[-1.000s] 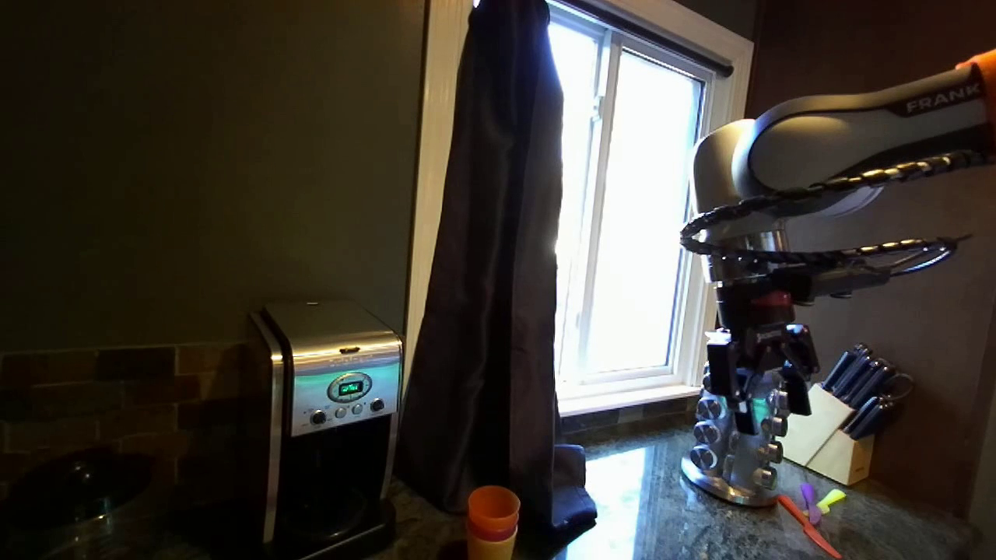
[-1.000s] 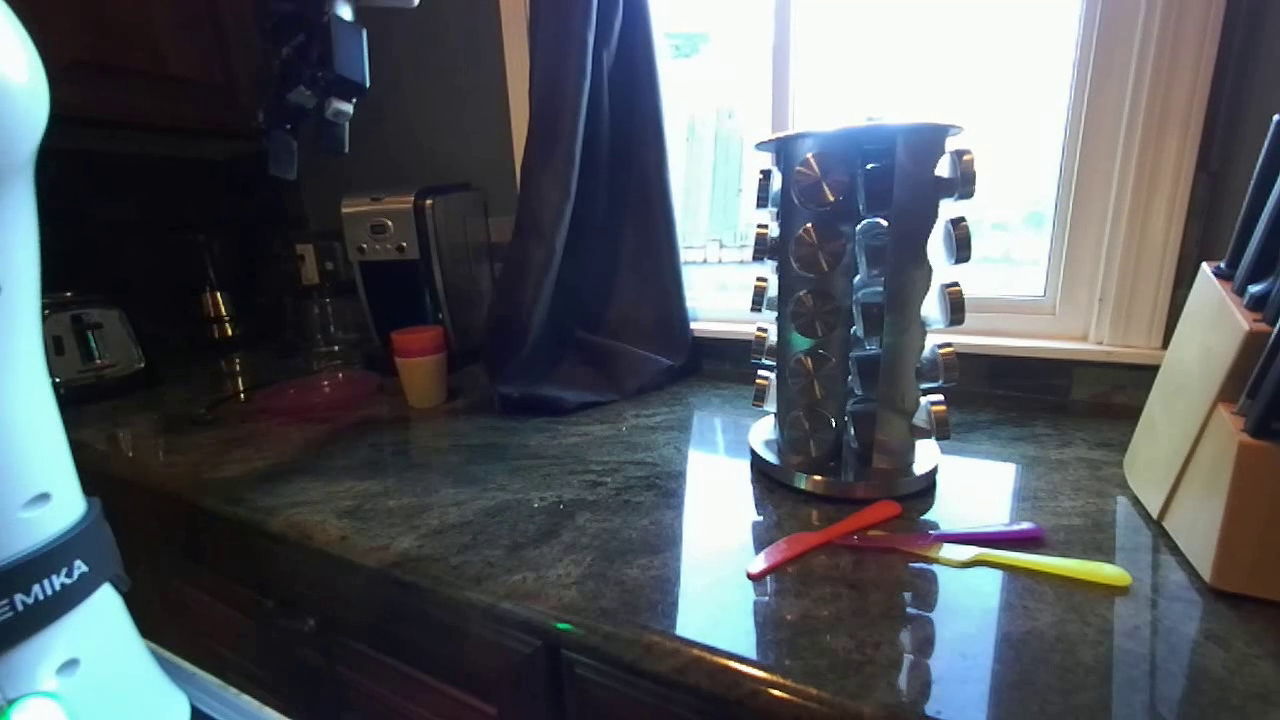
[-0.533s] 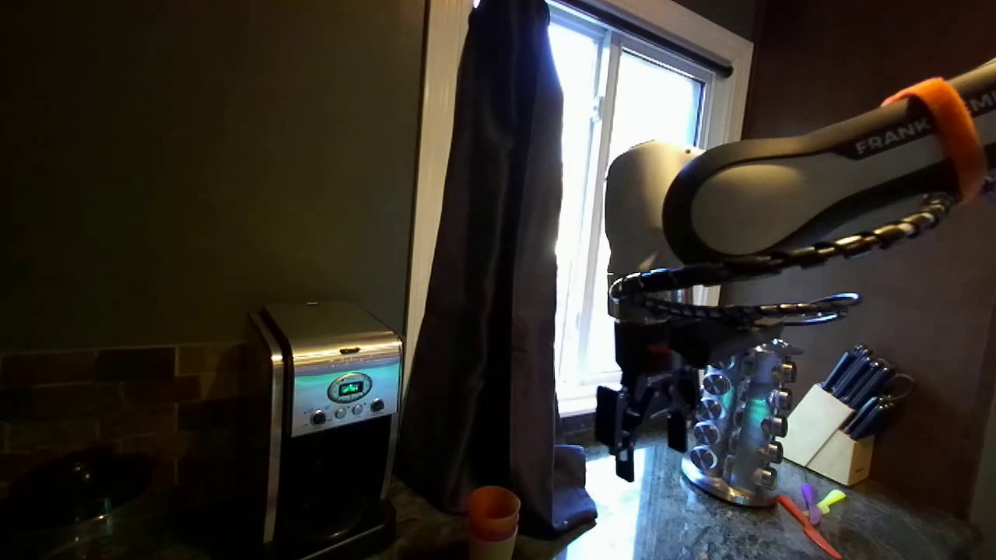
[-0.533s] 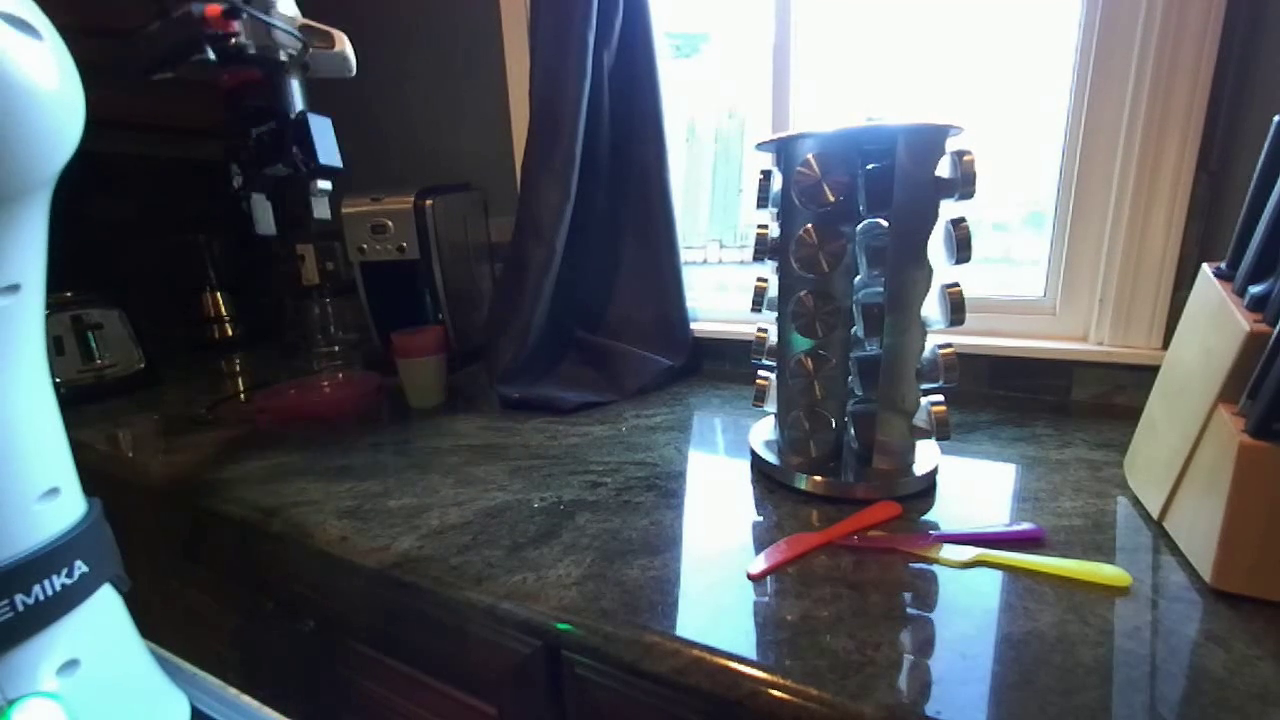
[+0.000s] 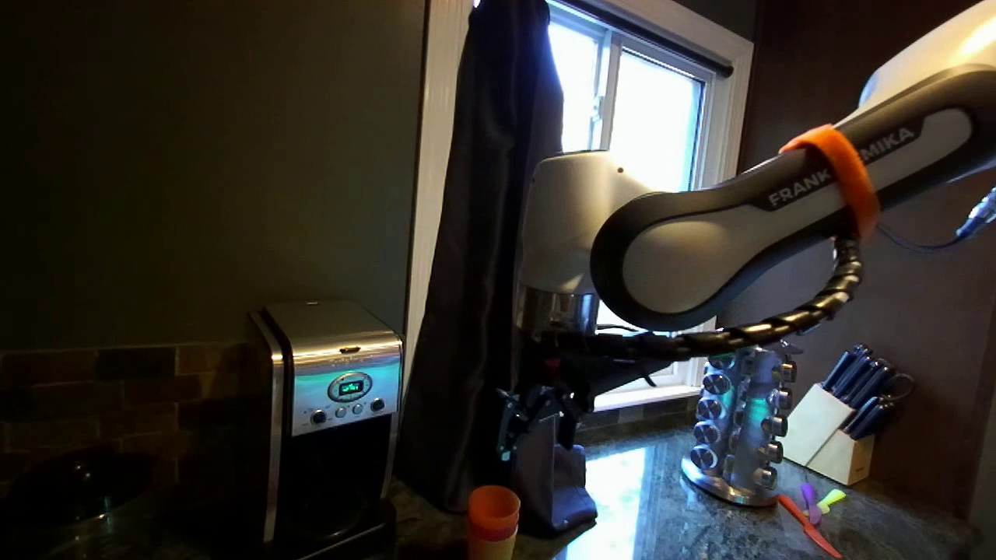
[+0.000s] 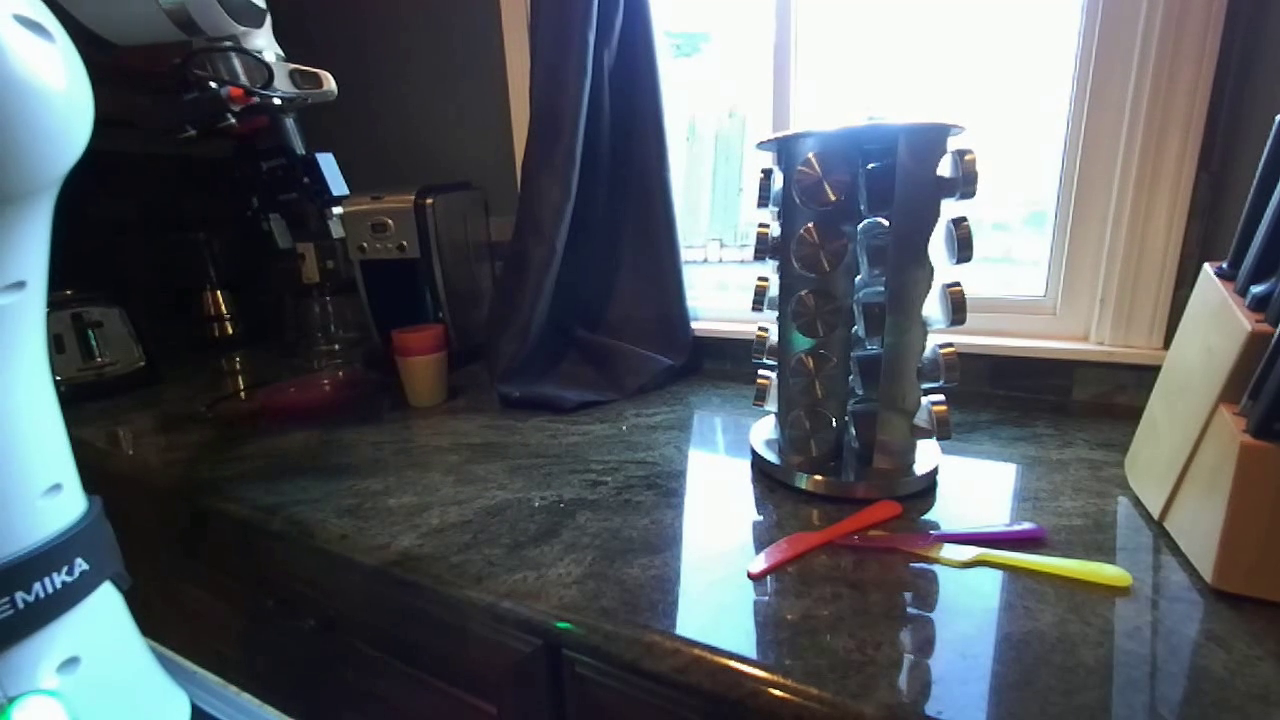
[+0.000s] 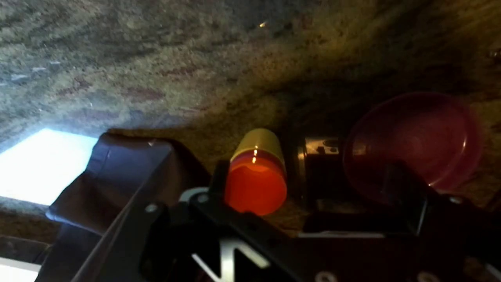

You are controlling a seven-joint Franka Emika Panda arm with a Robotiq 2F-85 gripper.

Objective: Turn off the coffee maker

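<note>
Slanting down from the upper right in an exterior view, the arm (image 5: 685,264) carries an orange band (image 5: 850,179) round its forearm and a dark hose (image 5: 778,330) curving beneath it. Wrist bent, so that the end effector (image 5: 538,442) points down, well above the tabletop (image 5: 685,537) and, in that picture, in front of the dark curtain (image 5: 482,272). Wrist view: fingers (image 7: 405,192) spread wide. In line of sight between them, lower down, stacked cups (image 7: 256,154) in orange and yellow on the tabletop; one finger overlaps part of a dark red dish (image 7: 419,133). In both exterior views the cups sit below the fingertips, apart from them. Coffee maker (image 5: 346,404): in an exterior view it stands upright toward the picture's left, small display (image 5: 351,387) glowing green. End effector off to the picture's right of it, a gap between, fingertips lower than the display. In an exterior view its steel front (image 6: 380,225) shows just beside the fingertips, on their picture-right side; depth between the two hard to judge there
</note>
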